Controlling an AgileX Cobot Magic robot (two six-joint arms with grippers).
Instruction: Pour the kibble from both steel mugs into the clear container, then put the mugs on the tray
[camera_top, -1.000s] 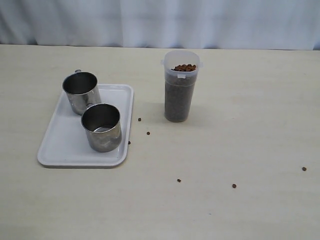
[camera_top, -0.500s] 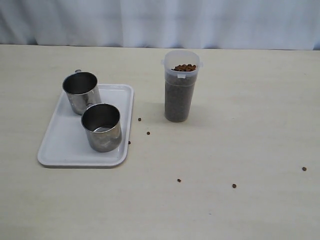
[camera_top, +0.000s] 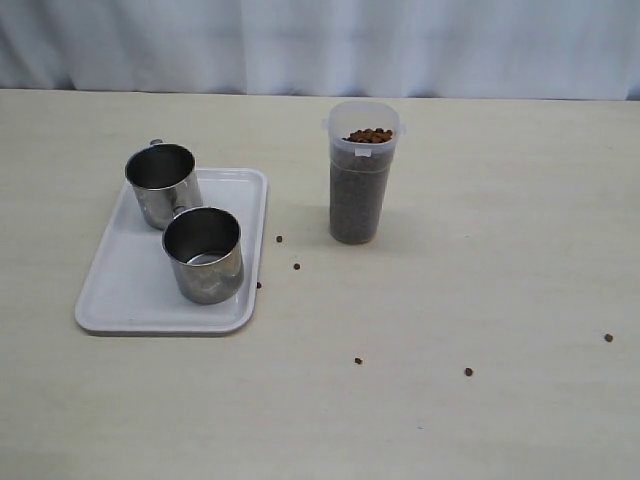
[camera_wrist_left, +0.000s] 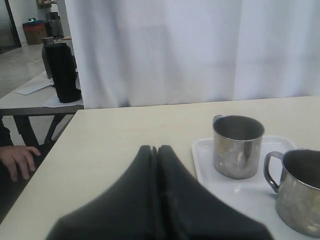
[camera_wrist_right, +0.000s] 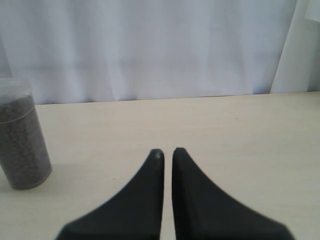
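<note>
left tool (camera_wrist_left: 155, 148): closed, empty | right tool (camera_wrist_right: 165, 151): closed, empty | steel mugs (camera_top: 203, 254): upright on tray (camera_top: 120, 290) | clear container (camera_top: 360, 190): holds kibble (camera_top: 369, 135) near rim

The left hand (camera_wrist_left: 155, 149) is closed tight and empty, its two dark fingers (camera_wrist_left: 175, 190) pressed flat together and pointing forward. The right hand (camera_wrist_right: 167, 151) is closed and empty too, with a thin slit between its fingertips (camera_wrist_right: 179, 153).

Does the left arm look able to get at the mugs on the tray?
Probably yes: only table lies between its shut jaws and the mugs, though they'd have to open first.
</note>
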